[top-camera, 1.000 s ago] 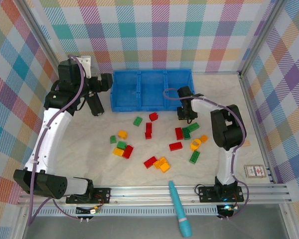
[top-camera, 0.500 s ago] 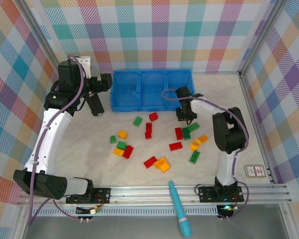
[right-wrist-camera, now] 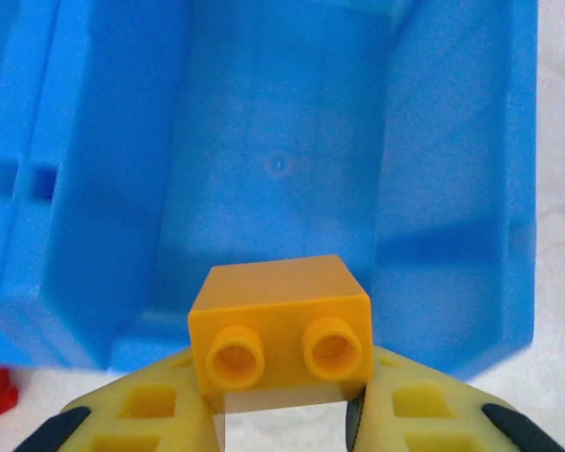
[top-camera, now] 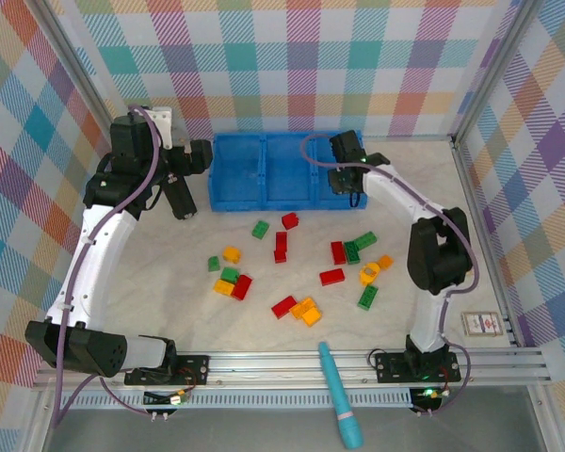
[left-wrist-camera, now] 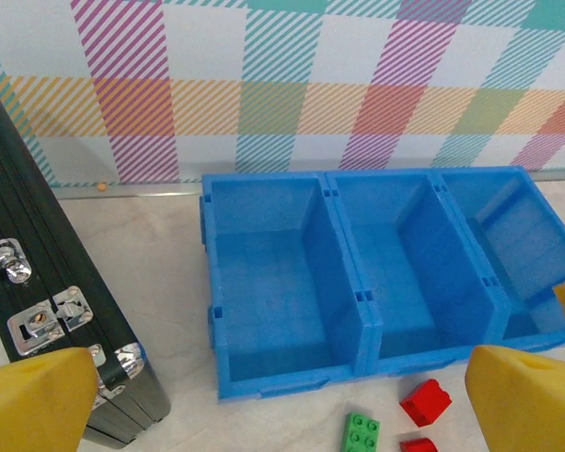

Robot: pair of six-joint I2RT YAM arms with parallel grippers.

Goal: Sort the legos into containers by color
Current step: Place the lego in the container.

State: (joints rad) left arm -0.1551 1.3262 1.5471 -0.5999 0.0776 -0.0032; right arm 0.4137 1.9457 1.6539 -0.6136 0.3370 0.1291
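Observation:
My right gripper [right-wrist-camera: 282,419] is shut on a yellow-orange lego [right-wrist-camera: 279,320], studs facing the camera. It hovers over the near wall of the blue tray's right compartment [right-wrist-camera: 282,160]; in the top view the right gripper [top-camera: 347,179] is at that same spot. All three compartments of the tray [top-camera: 264,198] look bare. My left gripper [left-wrist-camera: 282,414] is open and holds nothing, beside the tray's left end [left-wrist-camera: 210,282]. Several red, green and orange legos lie scattered in front of the tray, among them a green one [top-camera: 260,228] and a red one [top-camera: 290,220].
A long black bar with metal fittings [left-wrist-camera: 56,330] lies just left of the tray. A teal pen-like tool [top-camera: 339,394] rests at the near rail. A small white card [top-camera: 482,324] sits at the right edge. Plaid walls enclose the table.
My right gripper has moved from above the table near the green and red legos back to the tray's right compartment, with the orange lego in it. The left arm has stayed put.

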